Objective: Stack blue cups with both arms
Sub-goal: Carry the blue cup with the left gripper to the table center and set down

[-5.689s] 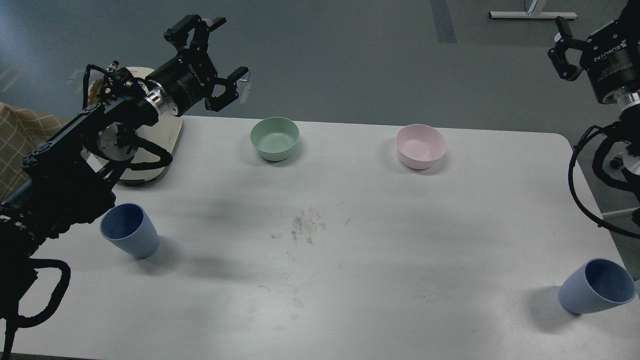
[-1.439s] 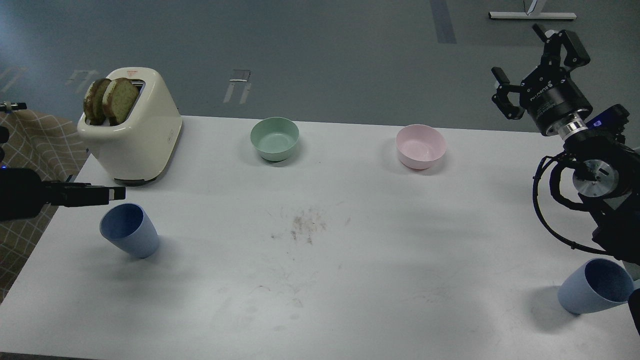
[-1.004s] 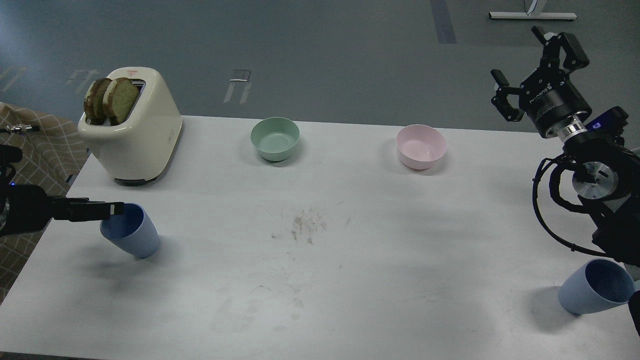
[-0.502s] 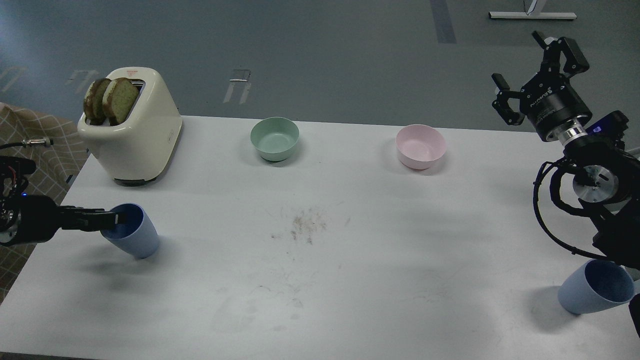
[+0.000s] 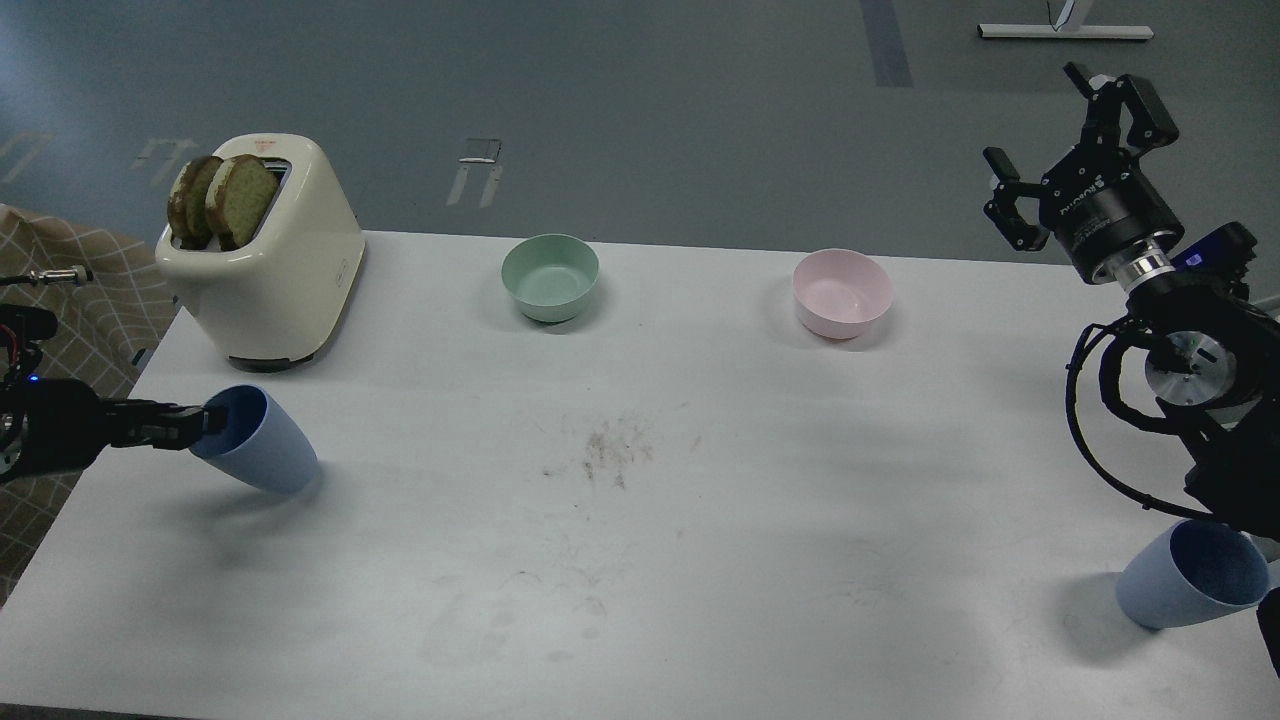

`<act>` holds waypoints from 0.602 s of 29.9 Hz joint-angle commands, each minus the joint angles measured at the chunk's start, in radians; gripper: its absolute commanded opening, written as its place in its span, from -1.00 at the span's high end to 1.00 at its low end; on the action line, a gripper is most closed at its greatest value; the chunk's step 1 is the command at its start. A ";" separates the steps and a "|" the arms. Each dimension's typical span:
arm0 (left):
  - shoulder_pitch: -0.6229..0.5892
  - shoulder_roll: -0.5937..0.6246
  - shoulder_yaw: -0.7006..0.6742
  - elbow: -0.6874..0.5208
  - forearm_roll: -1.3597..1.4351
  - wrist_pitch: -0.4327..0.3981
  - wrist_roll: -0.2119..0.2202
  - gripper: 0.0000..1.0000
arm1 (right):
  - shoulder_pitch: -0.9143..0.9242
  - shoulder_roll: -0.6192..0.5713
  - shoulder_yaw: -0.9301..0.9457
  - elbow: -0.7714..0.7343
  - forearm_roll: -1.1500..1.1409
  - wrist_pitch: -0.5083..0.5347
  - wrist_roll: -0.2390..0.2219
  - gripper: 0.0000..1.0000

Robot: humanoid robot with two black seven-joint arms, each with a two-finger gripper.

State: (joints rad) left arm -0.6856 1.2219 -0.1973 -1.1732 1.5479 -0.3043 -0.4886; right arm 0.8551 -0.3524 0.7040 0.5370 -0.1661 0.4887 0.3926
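One blue cup point(image 5: 262, 445) is at the table's left edge, tipped with its mouth to the left. My left gripper point(image 5: 195, 426) comes in steeply down from the left and is shut on that cup's rim. The other blue cup point(image 5: 1185, 580) stands upright near the table's front right corner, partly behind my right arm. My right gripper point(image 5: 1068, 135) is open and empty, raised past the table's far right corner, well away from that cup.
A cream toaster point(image 5: 285, 275) with toast slices point(image 5: 222, 195) stands at the back left. A pale green bowl point(image 5: 550, 277) and a pink bowl point(image 5: 842, 292) sit along the back. Dark crumbs point(image 5: 612, 450) mark the white table point(image 5: 700, 580).
My left gripper dropped to the left cup's rim and closed on it; the cup tipped left and rose slightly. The right gripper moved lower and to the left.
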 commanded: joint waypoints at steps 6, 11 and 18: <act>-0.173 0.050 -0.001 -0.226 0.012 -0.009 0.000 1.00 | 0.067 -0.008 0.000 0.020 -0.001 0.000 -0.001 -1.00; -0.273 0.015 -0.001 -0.289 0.116 -0.053 0.000 1.00 | 0.160 -0.011 -0.005 0.014 -0.003 0.000 -0.001 -1.00; -0.359 -0.203 0.004 -0.298 0.153 -0.144 0.018 1.00 | 0.335 -0.005 -0.110 0.003 -0.006 0.000 -0.003 -1.00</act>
State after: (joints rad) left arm -1.0205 1.0909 -0.1954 -1.4713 1.6963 -0.4158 -0.4874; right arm 1.1296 -0.3593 0.6429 0.5405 -0.1716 0.4887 0.3895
